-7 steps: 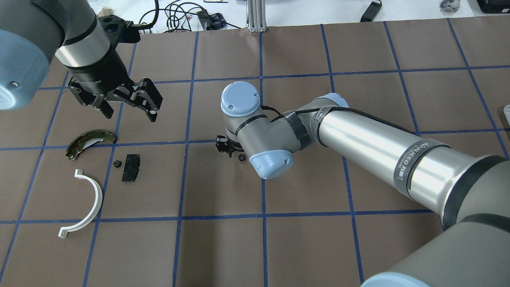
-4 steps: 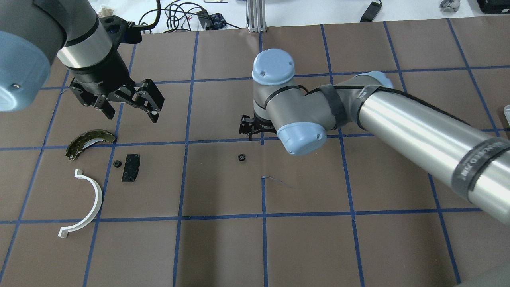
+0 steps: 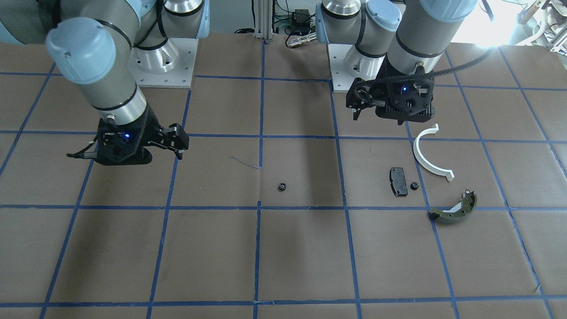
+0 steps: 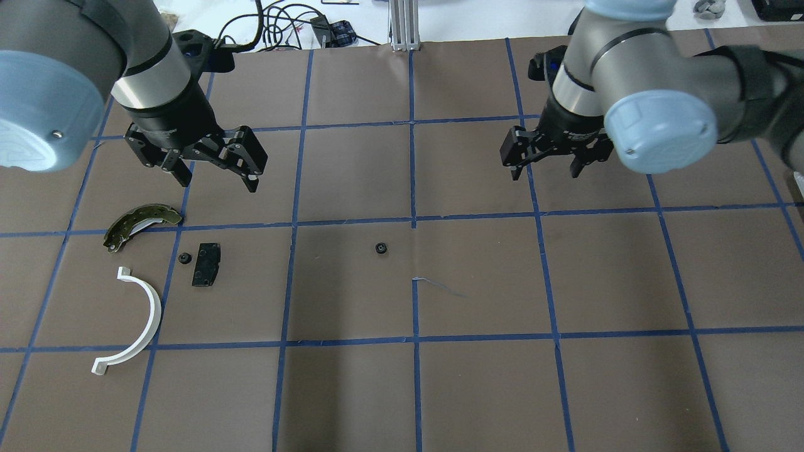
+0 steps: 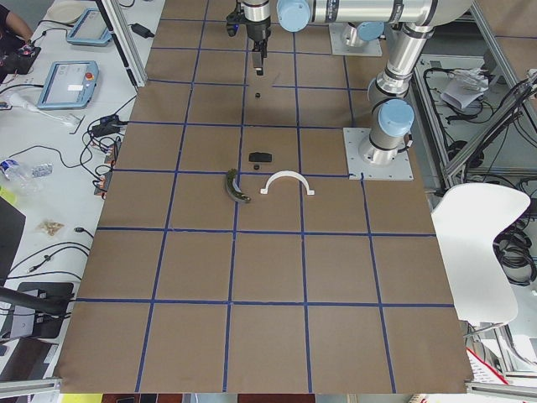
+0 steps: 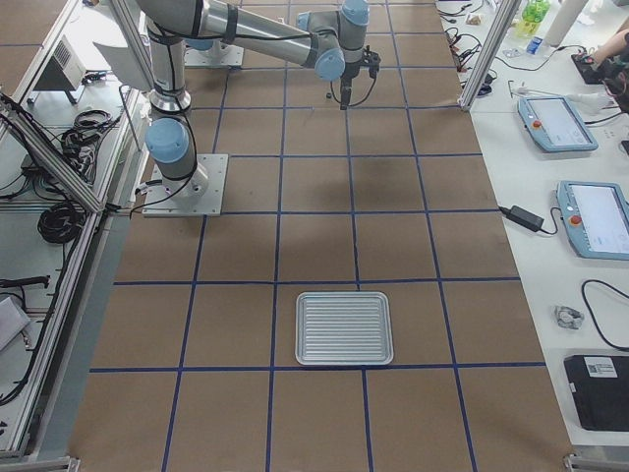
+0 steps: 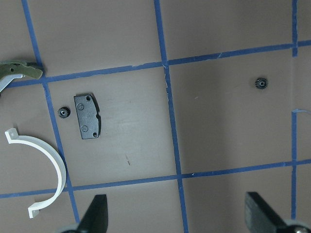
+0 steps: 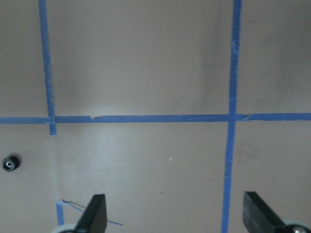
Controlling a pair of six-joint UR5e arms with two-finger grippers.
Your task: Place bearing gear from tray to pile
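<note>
A small black bearing gear (image 4: 380,248) lies alone on the brown mat near the middle, also in the right wrist view (image 8: 9,163) and left wrist view (image 7: 261,83). The pile is at the left: an olive-green curved shoe (image 4: 141,223), a black plate (image 4: 206,264) with a second small gear (image 4: 184,258) beside it, and a white half-ring (image 4: 141,320). My left gripper (image 4: 217,182) is open and empty, above and behind the pile. My right gripper (image 4: 544,172) is open and empty, well to the right of the lone gear.
A ridged silver tray (image 6: 344,327) with nothing showing in it lies far towards the robot's right end of the table, seen only in the exterior right view. Blue tape lines grid the mat. Cables and tablets lie beyond the far edge.
My right gripper has drawn away from the lone gear, moving right and towards the far side. The gear stays where it lay. The left gripper has shifted slightly right.
</note>
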